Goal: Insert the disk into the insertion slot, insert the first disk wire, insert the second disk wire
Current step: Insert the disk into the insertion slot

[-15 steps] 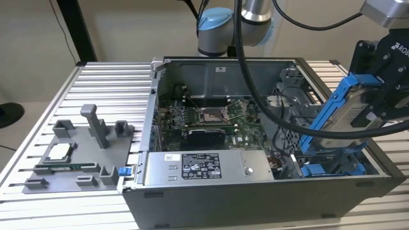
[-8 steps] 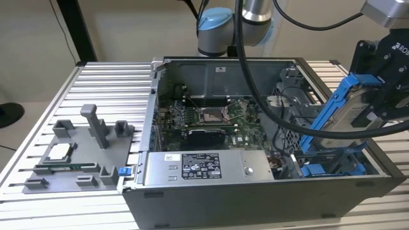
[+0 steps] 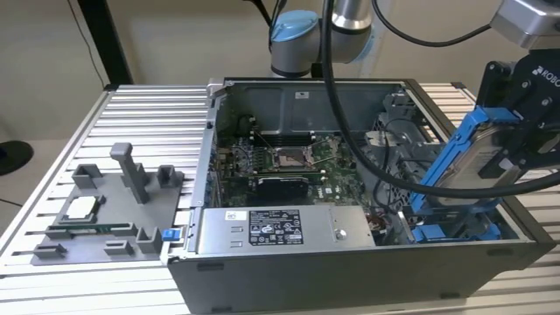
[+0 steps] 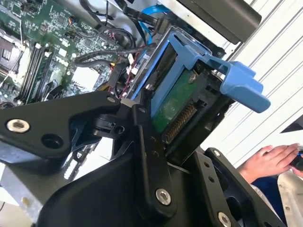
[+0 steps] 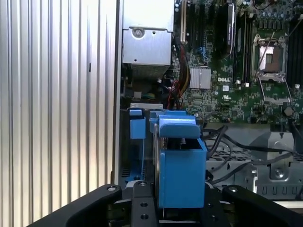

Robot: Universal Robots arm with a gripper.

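Ribbed metal tabletop (image 3: 149, 111). Grey tray (image 3: 96, 223) lies beside the open case (image 3: 350, 275), toward the exterior view's left. Blue-railed slot (image 3: 460, 230) sits in the case's near corner, toward the exterior view's right. Above that corner the disk (image 3: 477, 164) hangs tilted, not seated, pinched in the gripper (image 3: 512, 147).

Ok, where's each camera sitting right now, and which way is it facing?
Exterior view: off the arm, looking down into the open computer case; shows the arm beyond it and the gripper holding the disk.
Second wrist view: at the wrist, looking along the gripper's black links at the disk's connector end; a person's hand beyond.
First wrist view: at the wrist, looking past the links and disk to the motherboard.
Shared: both wrist views show disk and motherboard.
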